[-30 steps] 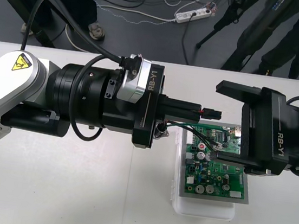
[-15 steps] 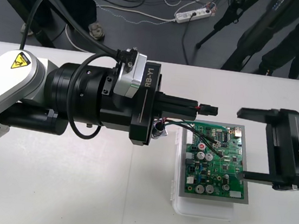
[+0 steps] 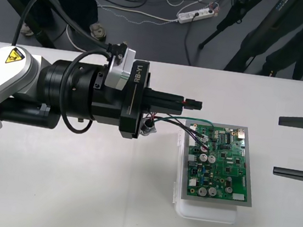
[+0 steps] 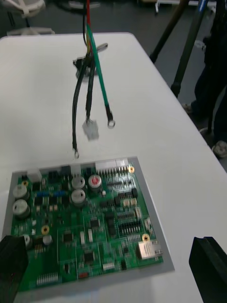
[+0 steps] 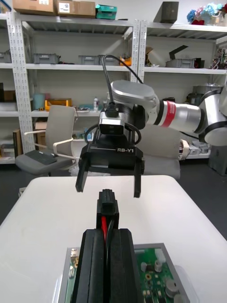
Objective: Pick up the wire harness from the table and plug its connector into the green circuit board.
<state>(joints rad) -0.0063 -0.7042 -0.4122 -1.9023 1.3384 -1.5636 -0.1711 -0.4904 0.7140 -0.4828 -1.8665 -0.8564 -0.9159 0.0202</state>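
My left gripper (image 3: pixel 179 101) is shut on the wire harness, level above the table just left of the green circuit board (image 3: pixel 220 163). The black plug (image 3: pixel 194 104) sticks out past the fingertips, with red wire behind it (image 5: pixel 108 208). The green wire (image 3: pixel 178 120) and black wires droop from the gripper in the air, clear of the board. The round metal socket (image 3: pixel 148 127) hangs under the gripper. In the right wrist view the wire ends (image 4: pixel 90 129) dangle above the board (image 4: pixel 85 222). My right gripper (image 3: pixel 302 148) is open at the table's right edge, apart from the board.
The board rests on a white base (image 3: pixel 206 211) right of centre on the table. In the left wrist view the right gripper (image 5: pixel 109 182) faces me beyond the plug, with its ringed arm behind it. Bare table lies around the base.
My right gripper has pulled away to the right, off the board, to the table's edge. My left gripper has shifted a little to the left, still holding the harness.
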